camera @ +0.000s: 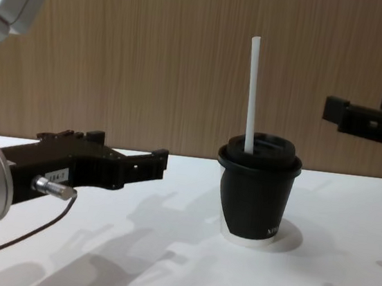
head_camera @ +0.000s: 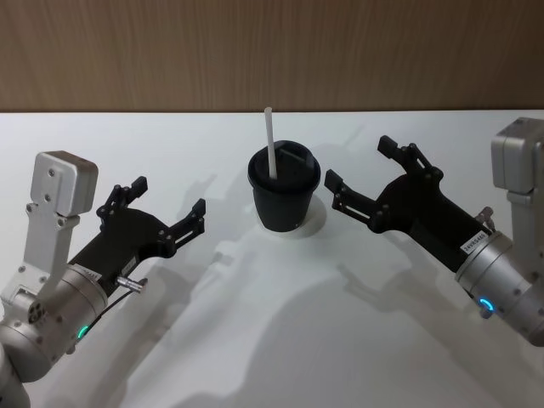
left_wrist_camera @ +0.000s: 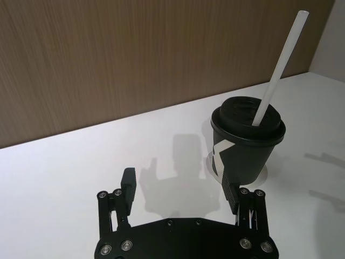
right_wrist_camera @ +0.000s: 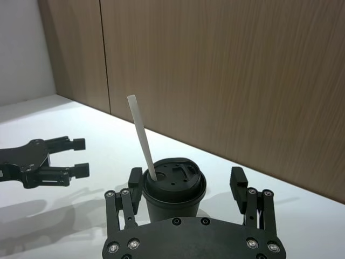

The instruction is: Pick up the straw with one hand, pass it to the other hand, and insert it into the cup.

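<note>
Head view: white table (head_camera: pixel 272 340), wood wall (head_camera: pixel 272 51) behind; both grippers' jaws spread, empty.

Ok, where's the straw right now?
The straw stands in the lid of the cup at the table's middle in the head view, between the open left gripper and right gripper.

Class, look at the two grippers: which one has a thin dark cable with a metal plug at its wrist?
The left gripper, open beside the cup; the cable plug sits at its wrist. The right gripper shows none.
</note>
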